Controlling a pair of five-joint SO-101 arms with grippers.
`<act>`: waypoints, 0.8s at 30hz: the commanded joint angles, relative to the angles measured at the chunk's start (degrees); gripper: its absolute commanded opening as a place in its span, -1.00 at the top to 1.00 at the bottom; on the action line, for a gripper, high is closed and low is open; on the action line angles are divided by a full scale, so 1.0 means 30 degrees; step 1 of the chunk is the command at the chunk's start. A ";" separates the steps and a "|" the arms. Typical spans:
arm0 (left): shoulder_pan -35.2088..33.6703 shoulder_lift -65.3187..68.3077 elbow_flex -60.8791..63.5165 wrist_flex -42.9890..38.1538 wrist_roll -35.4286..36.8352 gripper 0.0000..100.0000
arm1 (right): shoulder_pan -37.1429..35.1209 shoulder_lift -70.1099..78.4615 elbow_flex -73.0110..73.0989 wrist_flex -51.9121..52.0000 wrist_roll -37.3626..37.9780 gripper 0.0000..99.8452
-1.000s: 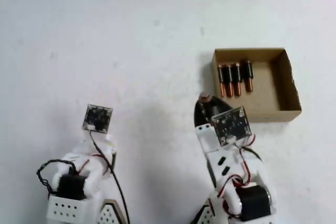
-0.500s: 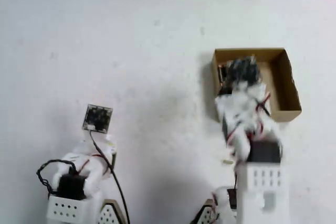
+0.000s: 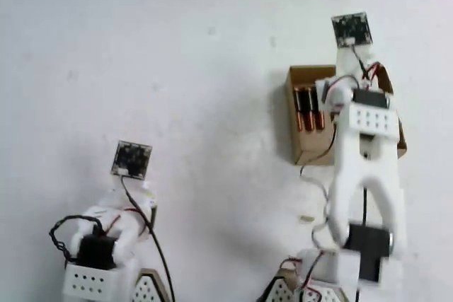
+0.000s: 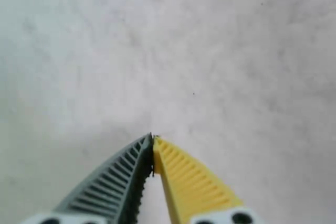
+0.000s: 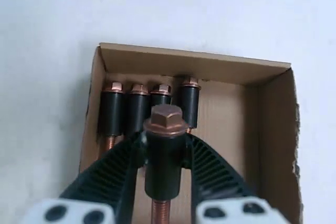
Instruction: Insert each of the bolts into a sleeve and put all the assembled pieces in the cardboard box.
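My right gripper [image 5: 164, 142] is shut on an assembled piece [image 5: 165, 121], a black sleeve with a copper bolt through it, held over the inside of the cardboard box [image 5: 210, 66]. Several more assembled pieces [image 5: 149, 106] lie side by side against the box's far wall. In the high view the right arm [image 3: 361, 125] stretches over the box [image 3: 311, 153], and the row of pieces [image 3: 308, 107] shows beside it. My left gripper [image 4: 152, 140] is shut with nothing in it, just above bare table. Its arm [image 3: 106, 235] sits at the near left.
The white table [image 3: 177, 68] is bare across the middle and left. A tiny pale scrap [image 3: 306, 218] lies near the right arm's base. The table's far edge runs along the top of the high view.
The right arm has swung forward from the box's near left corner to over the box, carrying the piece. The left arm has stayed still.
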 commanded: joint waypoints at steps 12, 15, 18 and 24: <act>0.0132 0.0044 0.0117 0.0147 0.0029 0.95 | 0.1802 1.0095 -0.9788 -0.0425 0.0322 0.96; 0.0132 0.0044 0.0117 0.0147 0.0029 0.95 | 0.1890 1.1297 -1.0667 -0.0425 0.0322 0.96; 0.0132 0.0044 0.0117 0.0147 0.0029 0.95 | 0.1890 1.2029 -1.1165 -0.0425 0.0322 0.94; 0.0132 0.0044 0.0117 0.0147 0.0029 0.95 | 0.1802 1.2440 -1.1194 -0.0425 0.0322 0.61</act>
